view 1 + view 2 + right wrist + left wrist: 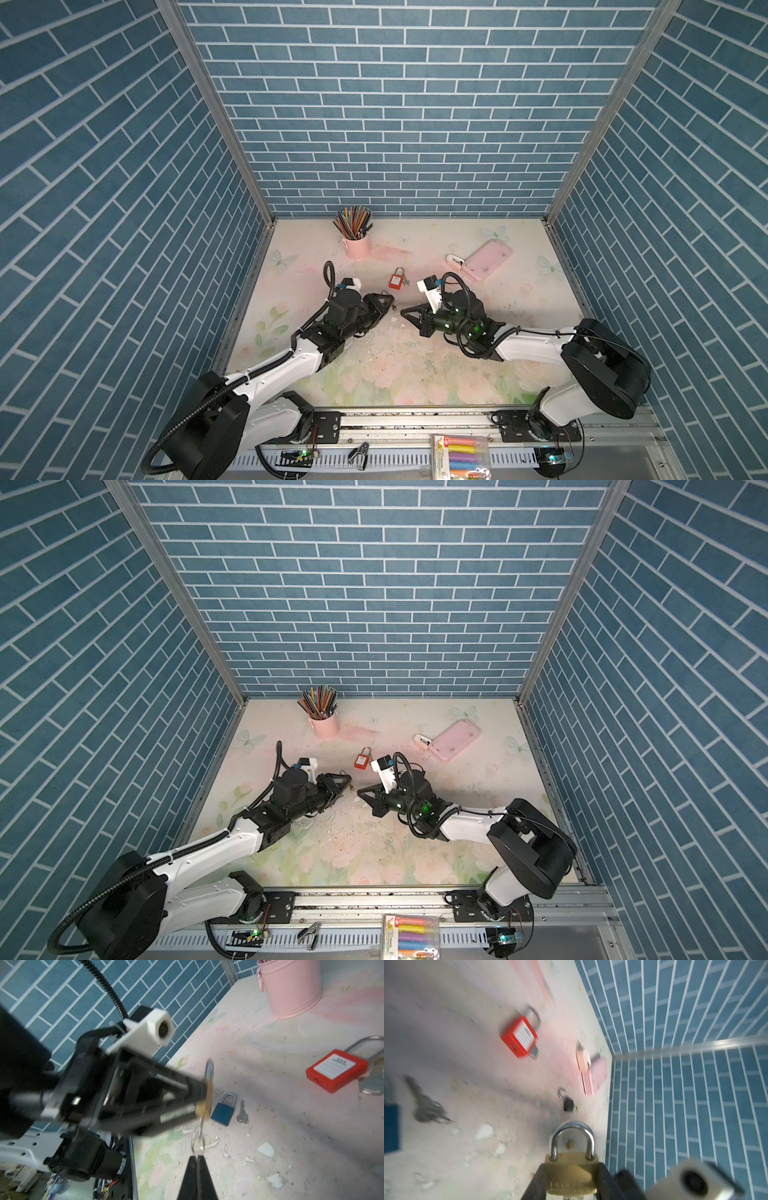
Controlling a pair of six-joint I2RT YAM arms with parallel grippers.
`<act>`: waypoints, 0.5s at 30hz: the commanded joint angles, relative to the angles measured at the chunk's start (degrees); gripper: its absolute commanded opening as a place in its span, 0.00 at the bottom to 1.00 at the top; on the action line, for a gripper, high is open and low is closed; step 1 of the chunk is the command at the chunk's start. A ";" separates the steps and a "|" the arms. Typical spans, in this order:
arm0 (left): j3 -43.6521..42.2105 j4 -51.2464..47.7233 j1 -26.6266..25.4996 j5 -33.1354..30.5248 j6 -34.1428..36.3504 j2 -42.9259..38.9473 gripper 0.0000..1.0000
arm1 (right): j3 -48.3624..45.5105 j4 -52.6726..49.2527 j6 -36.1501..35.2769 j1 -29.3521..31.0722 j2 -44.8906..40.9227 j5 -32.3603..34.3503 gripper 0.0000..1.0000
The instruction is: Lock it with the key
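My left gripper [571, 1180] is shut on the body of a brass padlock [572, 1174], whose steel shackle [572, 1140] sits down in both holes. From the right wrist view the padlock [204, 1103] is edge-on, and a key [199, 1136] sticks out of its underside. My right gripper [197, 1157] is shut, its tips right at the key's bow. I cannot tell whether they pinch it. In both top views the left gripper [386, 303] and the right gripper [404, 312] face each other at mid-table, a small gap apart. The left arm looks blurred.
A red padlock [397, 279] with a key beside it lies just behind the grippers. A blue padlock [223, 1112] and a small key [242, 1114] lie under the held lock. A small black padlock [568, 1103], a pink phone case [488, 259] and a pink pencil cup [355, 245] stand farther back.
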 commanded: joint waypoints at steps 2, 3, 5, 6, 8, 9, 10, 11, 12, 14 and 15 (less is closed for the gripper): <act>2.04 -0.80 2.22 -6.34 -0.51 -0.97 0.00 | -1.08 -2.01 0.03 0.38 -1.98 -2.61 0.00; 2.01 -0.47 2.15 -5.67 -0.40 -0.69 0.00 | -0.87 -1.87 -0.01 0.37 -1.83 -2.69 0.00; 2.02 -0.35 1.98 -4.41 -0.18 -0.09 0.00 | -0.26 -1.62 -0.05 0.38 -1.38 -2.71 0.00; 2.26 -0.61 1.88 -3.89 0.39 0.29 0.00 | 0.12 -1.32 -0.07 0.38 -1.15 -2.53 0.00; 3.15 -2.71 1.55 -3.13 1.75 0.75 0.00 | 0.74 -0.54 -0.06 0.37 -0.95 -1.92 0.00; 3.82 -4.14 1.31 -2.82 2.94 1.07 0.00 | 1.01 0.00 -0.11 0.38 -0.81 -1.34 0.03; 4.70 -5.91 0.95 -2.79 4.01 1.34 0.00 | 1.32 0.53 -0.30 0.38 -0.84 -0.81 0.09; 5.37 -7.30 0.54 -2.84 5.11 1.63 0.00 | 1.56 0.84 -0.59 0.38 -0.84 -0.30 0.12; 6.10 -8.50 0.01 -2.85 6.25 1.87 0.00 | 1.92 1.18 -0.89 0.38 -0.76 0.08 0.15; 7.25 -11.06 -1.02 -2.81 8.22 2.42 0.00 | 2.85 1.51 -1.60 0.38 -0.51 0.70 0.19; 7.98 -12.24 -1.45 -2.60 9.27 2.76 0.00 | 3.48 1.49 -1.85 0.37 -0.26 0.96 0.21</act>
